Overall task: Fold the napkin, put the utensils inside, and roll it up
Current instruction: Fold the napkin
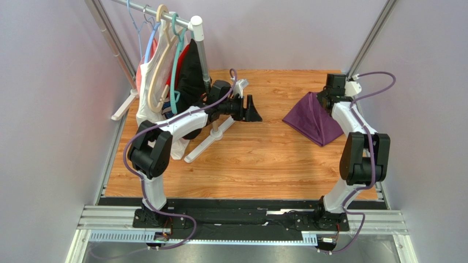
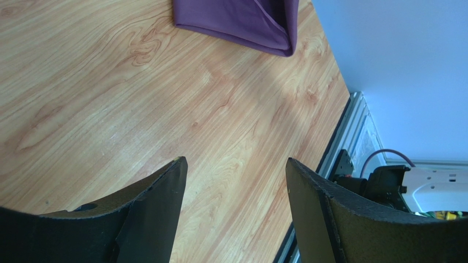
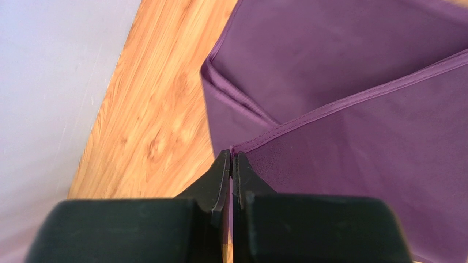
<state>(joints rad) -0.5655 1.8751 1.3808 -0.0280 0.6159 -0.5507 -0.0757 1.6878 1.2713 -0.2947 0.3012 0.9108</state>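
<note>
The purple napkin (image 1: 314,121) is at the right rear of the table, one hemmed corner pulled up so it hangs like a tent. My right gripper (image 1: 322,97) is shut on that corner; the right wrist view shows the hem (image 3: 340,104) running out from the closed tips of the gripper (image 3: 232,156). Near the table's middle rear, my left gripper (image 1: 256,111) is open and empty, pointing right toward the cloth. In the left wrist view the gripper (image 2: 236,161) has bare wood between its fingers, with the napkin (image 2: 241,19) well ahead. The utensils are out of view.
A clothes rack (image 1: 165,60) with hangers and white, red and black garments stands at the back left, its white foot (image 1: 206,143) reaching onto the wooden table (image 1: 247,170). Walls close in on both sides. A metal rail (image 2: 351,126) runs along the table's right edge.
</note>
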